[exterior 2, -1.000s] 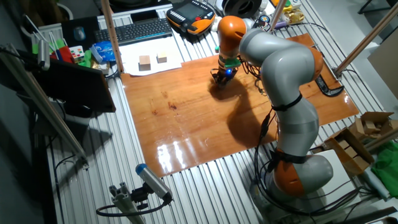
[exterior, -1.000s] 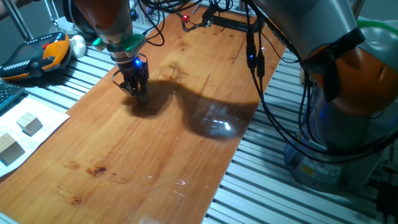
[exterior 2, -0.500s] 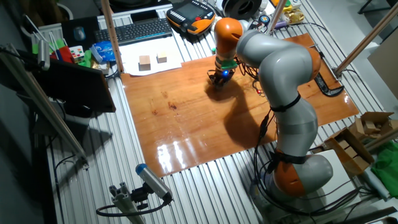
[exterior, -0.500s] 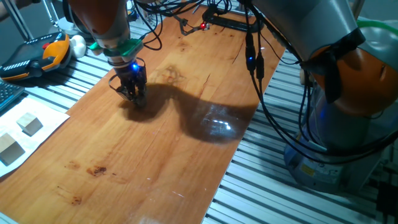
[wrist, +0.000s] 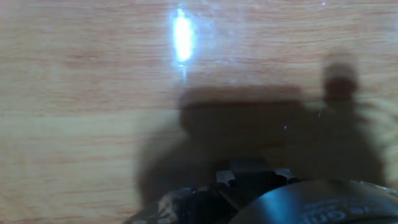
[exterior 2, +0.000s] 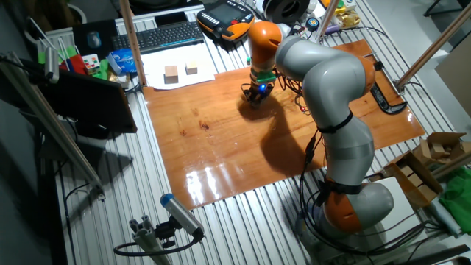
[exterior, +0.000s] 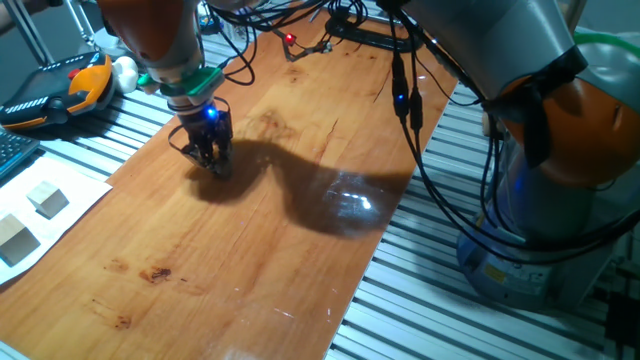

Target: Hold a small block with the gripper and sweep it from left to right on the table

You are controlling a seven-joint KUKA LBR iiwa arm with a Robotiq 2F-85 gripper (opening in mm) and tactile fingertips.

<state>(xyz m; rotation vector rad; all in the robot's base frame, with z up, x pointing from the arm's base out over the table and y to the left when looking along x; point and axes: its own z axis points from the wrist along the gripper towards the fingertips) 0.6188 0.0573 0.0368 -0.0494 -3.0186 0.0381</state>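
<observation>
My gripper (exterior: 213, 162) hangs from the orange and grey arm with its blue light on. It stands low over the table (exterior: 250, 250), near the table's far left part. Its black fingers are a little apart at the tips, which touch or almost touch the wood. The small block is too small to make out between the dark fingers. The other fixed view shows the gripper (exterior 2: 255, 98) near the table's (exterior 2: 221, 147) back edge. In the hand view only blurred wood, a shadow and the dark fingers (wrist: 249, 169) at the bottom edge show.
Two larger pale cubes (exterior: 46, 198) (exterior: 12, 238) lie on white paper left of the board, seen too in the other fixed view (exterior 2: 171, 73). An orange teach pendant (exterior: 70, 88) and a keyboard (exterior 2: 165, 35) lie behind. Cables (exterior: 300, 40) cross the far end.
The gripper has slid a short way left across the board, staying low and partly closed. Its shadow moved with it.
</observation>
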